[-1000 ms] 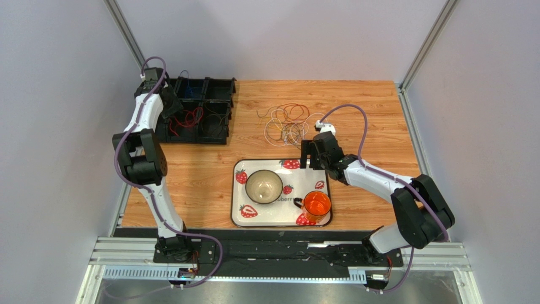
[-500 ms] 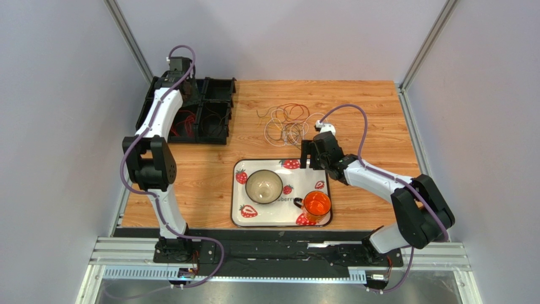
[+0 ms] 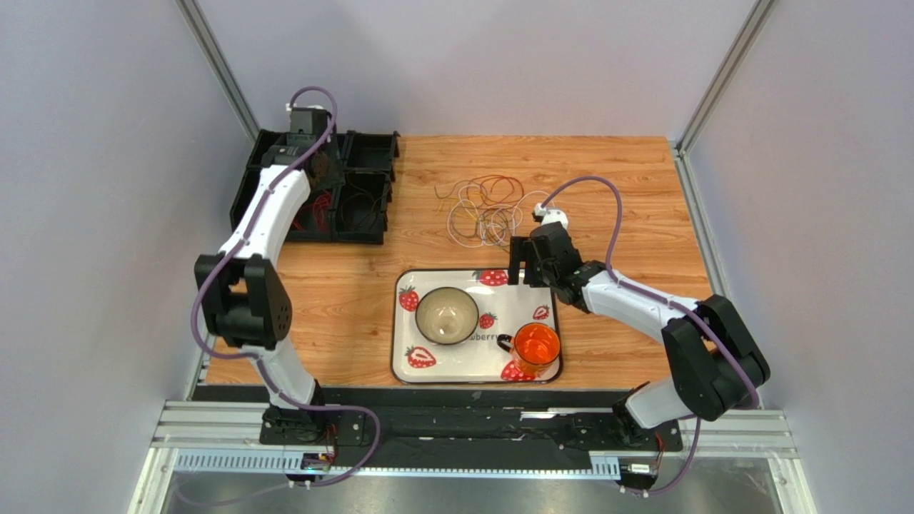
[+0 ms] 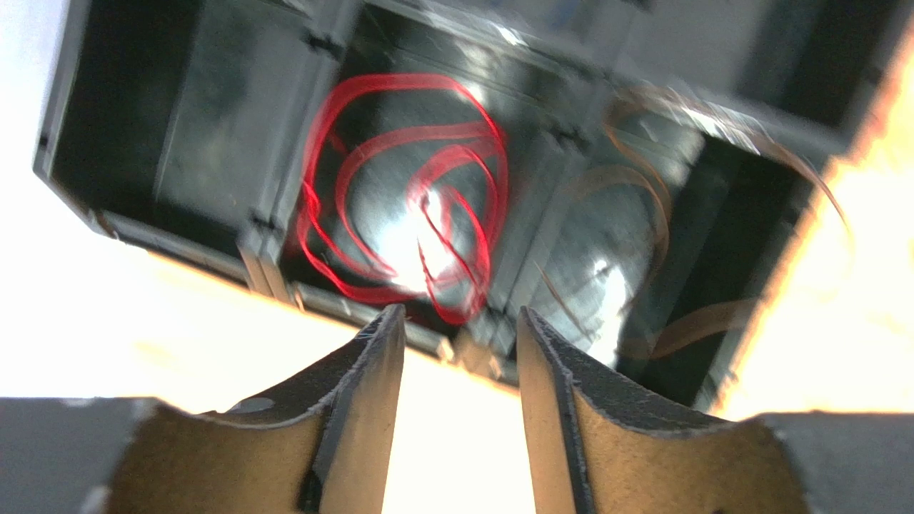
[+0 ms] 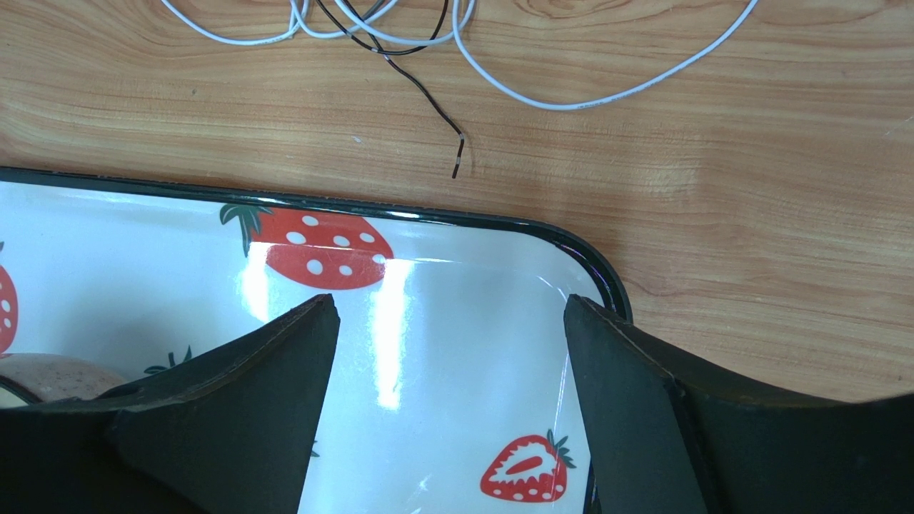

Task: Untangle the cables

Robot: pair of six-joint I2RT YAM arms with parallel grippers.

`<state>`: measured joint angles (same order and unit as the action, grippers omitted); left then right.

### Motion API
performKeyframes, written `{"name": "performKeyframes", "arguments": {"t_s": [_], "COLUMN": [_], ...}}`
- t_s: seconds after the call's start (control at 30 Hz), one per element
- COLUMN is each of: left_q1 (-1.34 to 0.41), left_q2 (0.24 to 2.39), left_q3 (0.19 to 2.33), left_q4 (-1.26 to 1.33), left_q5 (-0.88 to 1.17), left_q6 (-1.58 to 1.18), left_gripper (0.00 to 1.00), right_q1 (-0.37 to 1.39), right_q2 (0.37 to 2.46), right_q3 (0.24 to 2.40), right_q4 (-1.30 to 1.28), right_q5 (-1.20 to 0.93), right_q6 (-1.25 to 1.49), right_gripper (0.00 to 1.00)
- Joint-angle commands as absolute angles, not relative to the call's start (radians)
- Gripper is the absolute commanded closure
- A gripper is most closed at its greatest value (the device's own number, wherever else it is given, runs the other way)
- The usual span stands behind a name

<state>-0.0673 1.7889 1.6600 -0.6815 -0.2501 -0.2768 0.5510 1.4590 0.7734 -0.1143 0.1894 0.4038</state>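
Nearest us, both arm bases sit bolted at the near edge of the light wooden table [image 3: 644,214]. At the far left corner lies a black plastic compartment bin [image 3: 365,203], and the left gripper [image 4: 456,332] hangs over it, jaws parted and empty, a coiled red cable [image 4: 402,193] in the cell below. By the near edge sits a white strawberry-print tray [image 3: 451,364] with a beige bowl [image 3: 447,315] and an orange cup [image 3: 535,346]. The right gripper [image 5: 451,311] hovers above the tray's far right corner, wide open, holding nothing. The tangled thin cables [image 3: 488,209] lie near the far edge. Sorting looks partway done; next, the right gripper should probably reach out and pinch one strand, perhaps the dark loose end [image 5: 456,161].
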Motion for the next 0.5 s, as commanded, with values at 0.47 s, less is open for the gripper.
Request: {"name": "performKeyframes", "arguments": {"t_s": [0.47], "left_q1": [-0.477], "left_q2": [1.298], "left_q3": [1.016], "left_q4": [-0.197], "left_q5": [-0.043], "left_q6": [-0.385], "left_gripper": [0.33], "right_q1": [0.546], "right_q2": [1.401], "right_q3": [0.753], "right_q4": [-0.045], "right_q5": [0.201], "right_q6": [0.408], "right_gripper": [0.20]}}
